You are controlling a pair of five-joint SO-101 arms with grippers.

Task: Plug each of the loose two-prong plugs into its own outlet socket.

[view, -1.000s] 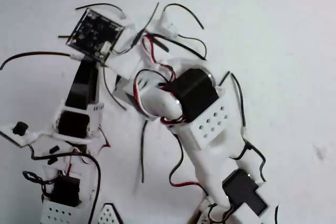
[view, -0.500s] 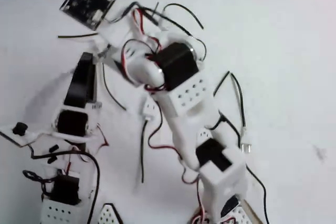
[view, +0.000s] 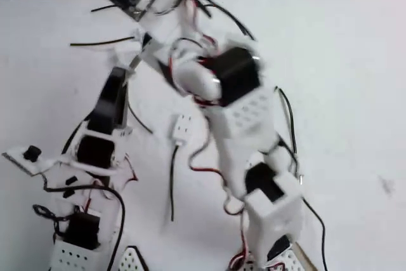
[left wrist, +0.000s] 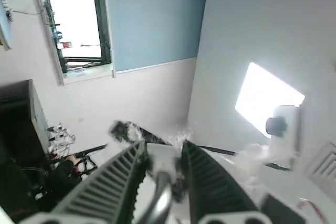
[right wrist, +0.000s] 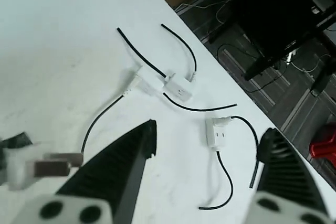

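Note:
My left gripper (left wrist: pixel 164 150) points up toward the ceiling and is shut on a small white plug (left wrist: pixel 161 157) with a grey cable. In the high view the left arm (view: pixel 108 109) stands at the left, and the white right arm (view: pixel 244 118) stretches toward the far edge. My right gripper (right wrist: pixel 210 129) hangs open above the table. Below it lies a white outlet (right wrist: pixel 216 132) with a black cable. Farther off, a white plug (right wrist: pixel 139 82) lies against a second outlet (right wrist: pixel 177 88). A blurred white plug with metal prongs (right wrist: pixel 37 166) shows beside the right gripper.
One more white outlet (view: pixel 182 128) with a black cable (view: pixel 172 182) lies between the two arms. Loose black cables (view: pixel 101 42) cross the white table (view: pixel 342 61). The table's far edge (right wrist: pixel 220 51) drops to a floor with dark furniture beyond.
The right arm has swung toward the far edge, carrying its wrist board with it and uncovering the outlet between the arms. The left arm has swung slightly to the right.

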